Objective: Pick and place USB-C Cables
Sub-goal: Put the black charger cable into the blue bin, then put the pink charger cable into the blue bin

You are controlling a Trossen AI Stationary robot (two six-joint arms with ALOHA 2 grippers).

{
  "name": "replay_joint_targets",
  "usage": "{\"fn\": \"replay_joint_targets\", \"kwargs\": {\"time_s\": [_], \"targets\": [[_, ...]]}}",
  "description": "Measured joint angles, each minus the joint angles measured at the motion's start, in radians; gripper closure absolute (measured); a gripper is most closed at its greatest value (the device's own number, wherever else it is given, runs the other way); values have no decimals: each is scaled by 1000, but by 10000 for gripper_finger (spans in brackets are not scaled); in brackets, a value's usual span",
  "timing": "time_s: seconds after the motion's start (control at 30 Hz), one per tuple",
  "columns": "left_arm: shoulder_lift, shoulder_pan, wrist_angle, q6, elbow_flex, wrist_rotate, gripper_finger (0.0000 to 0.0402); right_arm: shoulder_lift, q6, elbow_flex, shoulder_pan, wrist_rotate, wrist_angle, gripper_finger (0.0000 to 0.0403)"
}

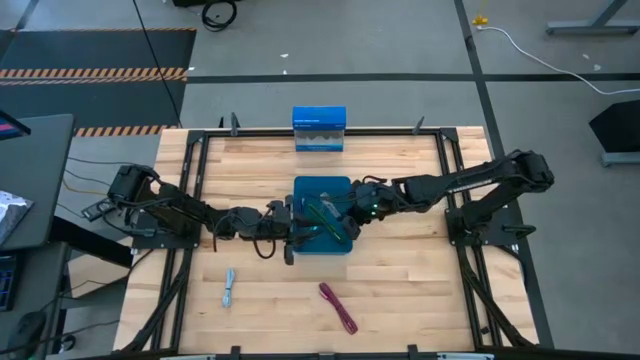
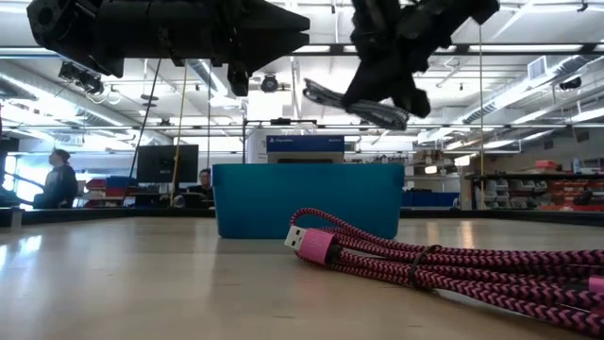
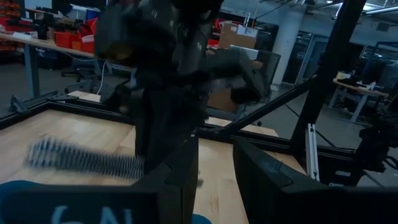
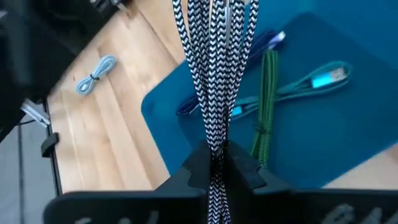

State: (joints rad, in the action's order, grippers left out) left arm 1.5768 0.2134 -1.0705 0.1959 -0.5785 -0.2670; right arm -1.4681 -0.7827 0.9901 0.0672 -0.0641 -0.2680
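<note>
A blue bin [image 1: 322,190] stands mid-table with a teal cable [image 4: 311,84], a green cable [image 4: 267,106] and a purple cable [image 4: 264,43] lying on its floor. My right gripper [image 1: 345,220] hovers over the bin, shut on a grey braided cable bundle [image 4: 214,74]. A pale blue cable [image 1: 229,288] and a magenta cable [image 1: 338,306] lie on the table nearer the front edge. My left gripper [image 1: 291,232] stands open by the bin's left wall, above rim height, with nothing between its fingers. My right gripper pinches the grey bundle's strands [image 4: 215,140] together between its two fingers, several strands at once. The fingers slant down from the table's right side. The bundle runs on past the fingertips [image 2: 354,102] and hangs clear above the bin.
A blue-and-white box [image 1: 320,130] stands at the table's far edge behind the bin. A black frame [image 1: 190,190] borders the tabletop on the left and right. Bare wood lies around the two loose cables at the front.
</note>
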Motion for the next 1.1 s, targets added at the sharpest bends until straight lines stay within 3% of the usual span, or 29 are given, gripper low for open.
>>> {"fn": "replay_joint_targets", "kwargs": {"time_s": [0.37,0.7,1.1], "targets": [[0,5,5,2,0,3,294,-169,8,0,-52,64,112,370],[0,5,8,-1,0,4,294,-208,29,0,-97,86,147,366],[0,5,7,0,0,9,294,-209,106,0,-98,96,147,291]]}}
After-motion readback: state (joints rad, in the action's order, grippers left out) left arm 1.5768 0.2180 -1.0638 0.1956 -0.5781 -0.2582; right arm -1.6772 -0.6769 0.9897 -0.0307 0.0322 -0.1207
